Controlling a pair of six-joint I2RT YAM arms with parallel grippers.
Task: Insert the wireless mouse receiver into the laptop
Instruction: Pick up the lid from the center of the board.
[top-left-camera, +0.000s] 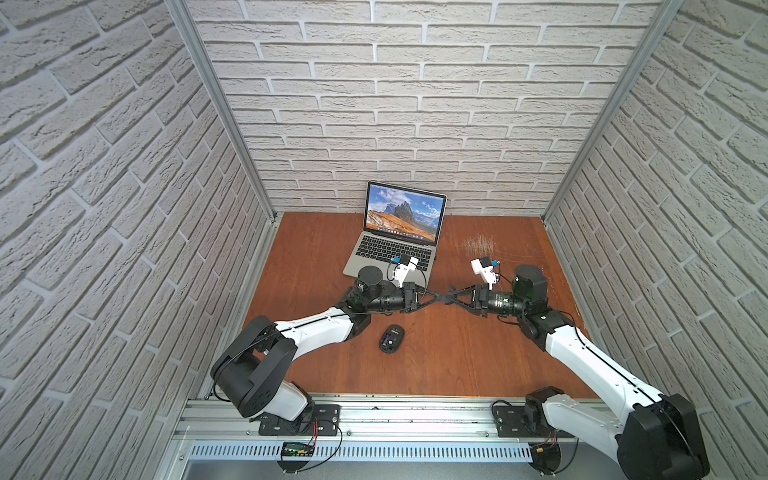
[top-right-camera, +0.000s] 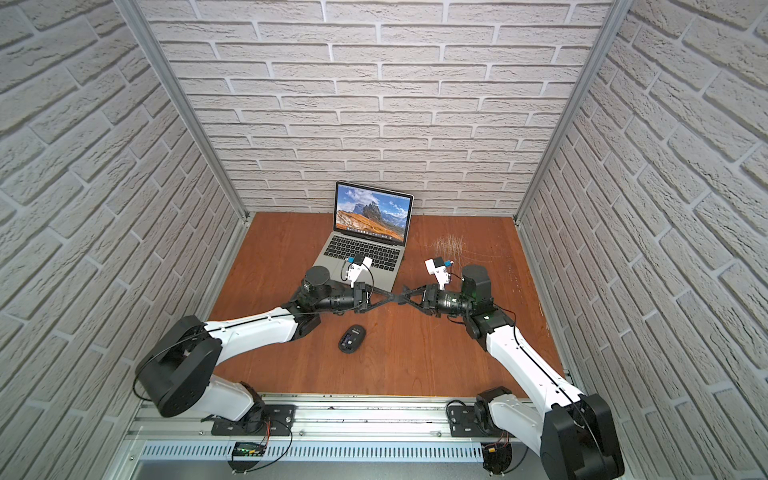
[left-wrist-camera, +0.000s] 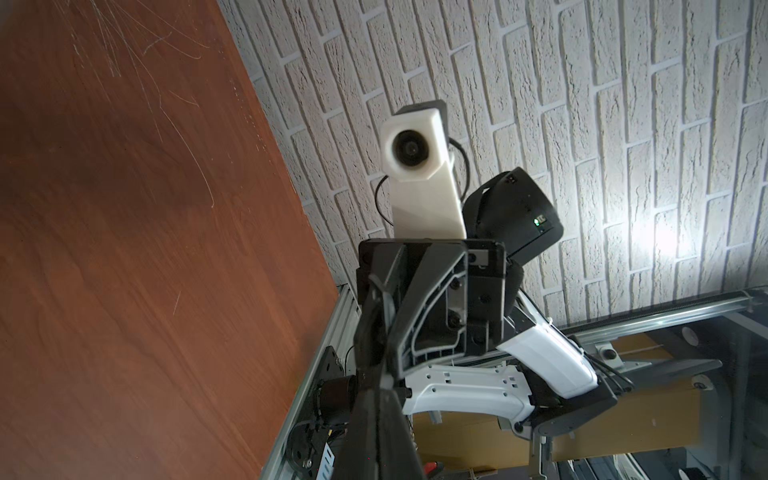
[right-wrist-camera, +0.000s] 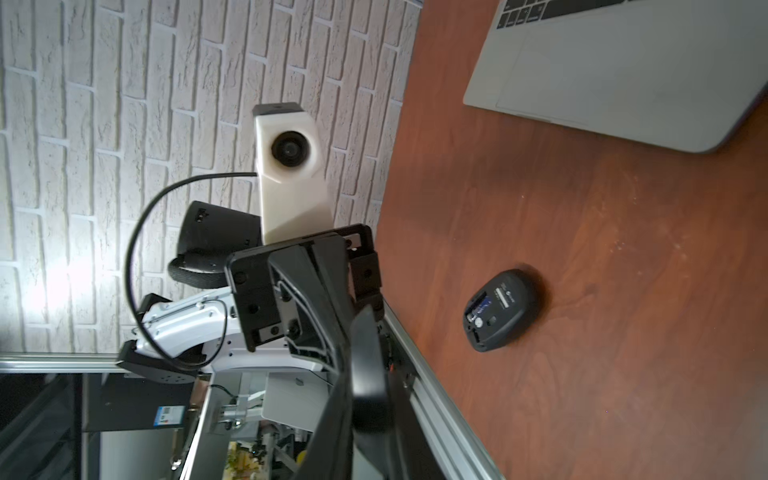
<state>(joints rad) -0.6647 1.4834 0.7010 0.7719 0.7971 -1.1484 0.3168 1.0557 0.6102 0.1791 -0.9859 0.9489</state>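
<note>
The laptop (top-left-camera: 395, 249) (top-right-camera: 361, 251) stands open at the back of the wooden table, a mountain picture on its screen; its trackpad corner (right-wrist-camera: 623, 75) shows in the right wrist view. Both arms reach toward each other above the table's middle. My left gripper (top-left-camera: 439, 296) (top-right-camera: 395, 296) (left-wrist-camera: 376, 399) and my right gripper (top-left-camera: 448, 297) (top-right-camera: 402, 297) (right-wrist-camera: 365, 415) meet tip to tip, their fingers crossing and pressed together. Each gripper's jaws look shut. The wireless mouse receiver is hidden; whatever lies between the touching fingertips cannot be made out.
A black mouse (top-left-camera: 391, 338) (top-right-camera: 352, 338) (right-wrist-camera: 503, 309) lies upside down on the table, nearer the front than the grippers, its underside compartment showing. Brick-patterned walls close in three sides. An aluminium rail (top-left-camera: 374, 415) with the arm bases runs along the front edge.
</note>
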